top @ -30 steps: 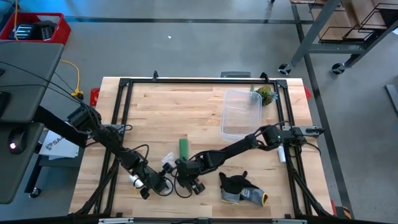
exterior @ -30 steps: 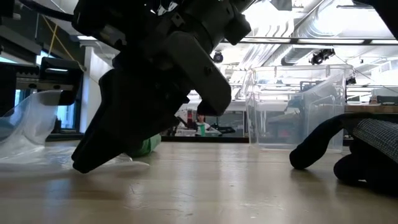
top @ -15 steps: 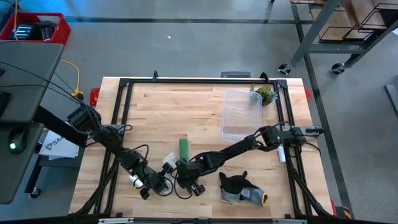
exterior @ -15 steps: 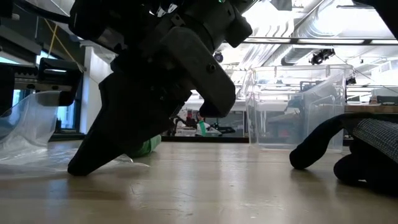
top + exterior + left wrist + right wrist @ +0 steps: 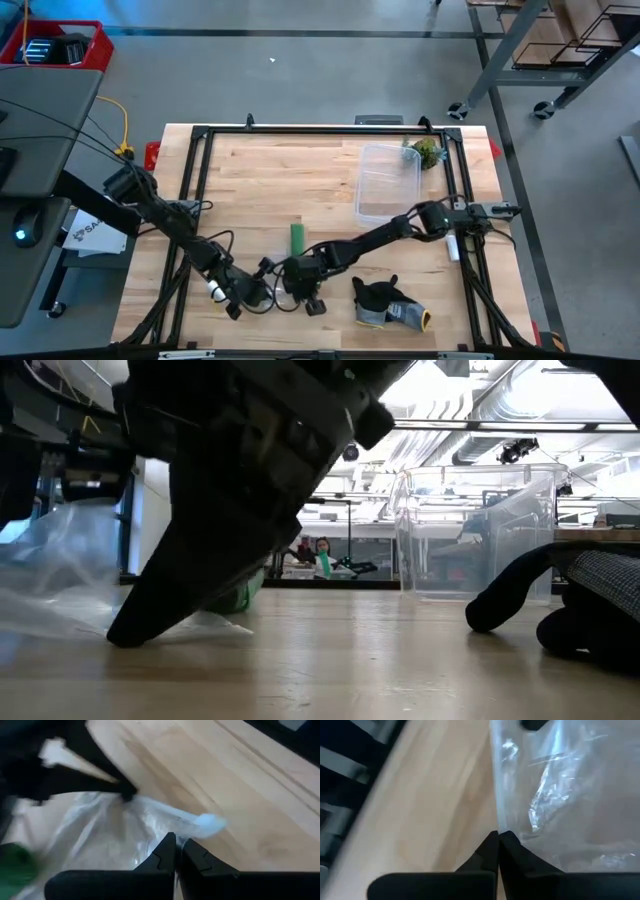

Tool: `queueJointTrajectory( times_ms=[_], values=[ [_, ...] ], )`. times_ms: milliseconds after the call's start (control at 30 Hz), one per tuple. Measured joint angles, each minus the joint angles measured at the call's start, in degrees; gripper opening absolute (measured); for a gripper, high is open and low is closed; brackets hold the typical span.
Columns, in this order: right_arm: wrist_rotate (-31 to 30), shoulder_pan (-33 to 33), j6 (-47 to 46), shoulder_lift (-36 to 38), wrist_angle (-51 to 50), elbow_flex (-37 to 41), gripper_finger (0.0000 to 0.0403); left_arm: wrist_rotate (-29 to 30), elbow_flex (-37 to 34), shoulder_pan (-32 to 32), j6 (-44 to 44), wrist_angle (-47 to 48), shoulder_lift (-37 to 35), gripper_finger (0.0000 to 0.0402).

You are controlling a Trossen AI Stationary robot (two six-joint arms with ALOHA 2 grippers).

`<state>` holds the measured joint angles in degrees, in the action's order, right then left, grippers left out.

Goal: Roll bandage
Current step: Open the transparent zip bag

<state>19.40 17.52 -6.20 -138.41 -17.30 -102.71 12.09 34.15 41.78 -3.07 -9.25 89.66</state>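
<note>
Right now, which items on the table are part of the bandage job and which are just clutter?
In the job: green bandage; clear plastic film, pinched by the shut left gripper and right gripper.
Lying about: clear container, dark grey glove, white cylinder, green clump.

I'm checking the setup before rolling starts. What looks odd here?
Both pincers, left and right, are shut on a clear plastic wrapper near the table's front edge, while the green bandage lies untouched on the table.

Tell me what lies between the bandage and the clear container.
Only bare wooden table shows between the green bandage and the clear container, seen in the high view.
</note>
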Motion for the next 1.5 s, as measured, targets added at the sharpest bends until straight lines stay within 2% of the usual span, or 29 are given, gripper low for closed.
queueJointTrajectory(
  times_ms=[100,233,467,633,767,933,1000,1100,1233,1400,1500],
  values=[
    [5.4,-1.0,-5.8,-0.3,3.6,0.1,0.0,0.6,0.0,0.0,-0.1,2.2,-2.3,0.0],
    [8.5,-2.2,-9.6,-0.3,7.4,0.2,0.0,0.6,0.0,0.0,0.0,8.0,-7.4,0.0004],
    [11.2,-3.6,-14.9,-0.3,13.9,0.2,0.0,2.2,0.0,0.0,4.6,19.3,-16.9,0.0018],
    [9.1,-4.0,-15.4,-0.2,14.1,0.2,0.0,1.9,0.0,-0.2,8.4,16.9,-17.0,0.0027],
    [8.4,-4.7,-11.3,1.8,14.0,0.2,0.0,1.1,-1.6,-0.1,7.5,16.4,-13.5,0.001],
    [6.6,-4.4,4.7,4.7,9.2,0.0,0.0,1.7,-3.4,-0.1,5.1,13.2,-8.9,0.0001],
    [3.1,-3.6,10.8,4.7,7.2,0.0,0.0003,2.0,-3.5,-0.1,2.0,12.1,-7.0,0.0001],
    [-5.3,-2.1,16.5,4.3,3.7,0.0,0.0026,2.1,-3.5,-0.1,-2.1,9.4,-4.6,0.0001],
    [-12.1,-0.8,20.7,3.1,1.1,0.1,0.0088,2.1,-3.5,-0.1,-4.1,6.8,-3.0,0.0001],
    [-15.1,-1.3,22.3,3.4,0.7,0.0,0.017,3.1,-3.5,-0.1,-4.1,6.1,-3.4,0.0],
    [-15.0,-2.1,23.2,3.4,-1.9,0.0,0.0184,3.5,-3.4,-0.1,-4.1,5.1,-3.4,0.0]
  ],
)
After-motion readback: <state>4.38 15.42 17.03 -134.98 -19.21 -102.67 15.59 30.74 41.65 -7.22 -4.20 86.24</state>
